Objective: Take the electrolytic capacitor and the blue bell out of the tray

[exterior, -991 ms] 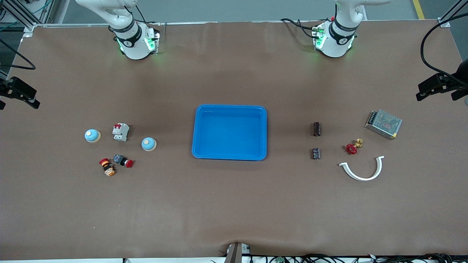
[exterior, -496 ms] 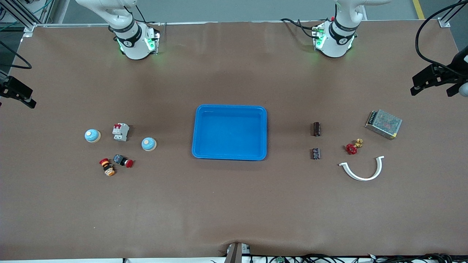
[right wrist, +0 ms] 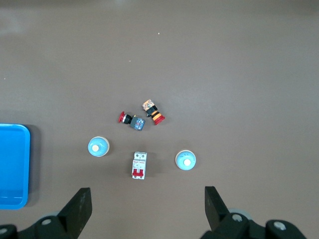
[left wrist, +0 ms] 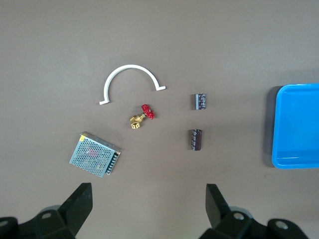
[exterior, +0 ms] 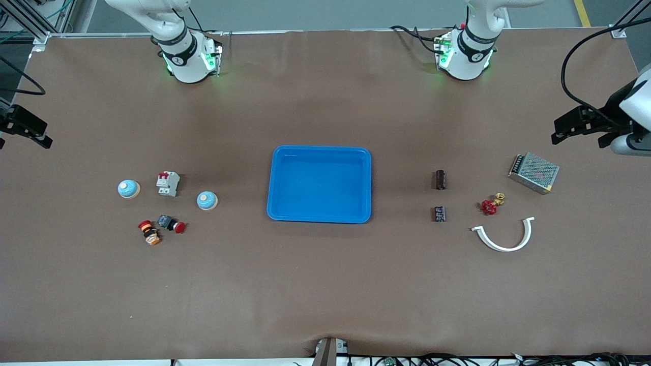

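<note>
Two dark capacitors [exterior: 440,179] [exterior: 440,213] lie between the blue tray [exterior: 319,152] and the left arm's end of the table. Two pale blue bells [exterior: 128,188] [exterior: 207,200] sit toward the right arm's end. My left gripper [exterior: 580,134] hangs open and empty over the table edge beside a metal box. In its wrist view the gripper [left wrist: 148,194] looks down on the capacitors [left wrist: 196,139] [left wrist: 200,101]. My right gripper [exterior: 24,138] is open and empty over the table's other end. Its wrist view shows the gripper [right wrist: 147,196] above the bells [right wrist: 98,146] [right wrist: 185,160].
A perforated metal box [exterior: 533,173], a red-handled brass valve [exterior: 491,205] and a white curved clip [exterior: 503,236] lie near the capacitors. A white circuit breaker [exterior: 168,183] and two red push buttons [exterior: 171,223] [exterior: 149,232] lie among the bells.
The left gripper has come in from the table's end toward the metal box and capacitors. The right gripper has shifted only slightly. Nothing on the table has moved.
</note>
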Available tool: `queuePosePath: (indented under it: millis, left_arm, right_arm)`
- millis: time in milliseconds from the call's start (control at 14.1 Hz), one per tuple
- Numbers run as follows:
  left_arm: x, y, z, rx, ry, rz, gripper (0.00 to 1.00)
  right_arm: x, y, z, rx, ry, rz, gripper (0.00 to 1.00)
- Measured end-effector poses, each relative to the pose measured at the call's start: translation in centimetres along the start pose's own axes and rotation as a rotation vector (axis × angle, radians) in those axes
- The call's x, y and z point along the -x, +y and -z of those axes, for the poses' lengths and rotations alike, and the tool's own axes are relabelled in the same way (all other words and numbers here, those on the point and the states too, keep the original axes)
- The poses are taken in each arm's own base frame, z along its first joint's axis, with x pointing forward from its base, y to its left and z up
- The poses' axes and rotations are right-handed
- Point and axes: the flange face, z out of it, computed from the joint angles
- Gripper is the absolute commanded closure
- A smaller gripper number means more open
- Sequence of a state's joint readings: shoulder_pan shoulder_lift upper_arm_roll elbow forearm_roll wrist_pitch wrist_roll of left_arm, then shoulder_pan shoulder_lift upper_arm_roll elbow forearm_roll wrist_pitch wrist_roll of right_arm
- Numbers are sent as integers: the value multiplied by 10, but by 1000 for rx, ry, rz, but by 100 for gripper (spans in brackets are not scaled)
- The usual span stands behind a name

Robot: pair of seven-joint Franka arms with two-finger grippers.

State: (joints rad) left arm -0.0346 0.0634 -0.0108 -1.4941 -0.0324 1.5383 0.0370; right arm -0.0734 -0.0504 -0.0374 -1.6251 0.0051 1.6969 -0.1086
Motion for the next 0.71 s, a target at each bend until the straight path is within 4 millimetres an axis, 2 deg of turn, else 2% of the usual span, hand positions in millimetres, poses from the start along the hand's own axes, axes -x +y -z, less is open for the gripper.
queuePosePath:
  millis: [212, 708]
  left_arm:
    - [-3, 0, -4, 0, -7, 0, 0]
    - [-3, 0, -1, -1, 0, -2, 0]
  right_arm:
    - [0, 0, 2, 0, 3, -22, 0]
    - [0, 0, 2, 0, 4, -24, 0]
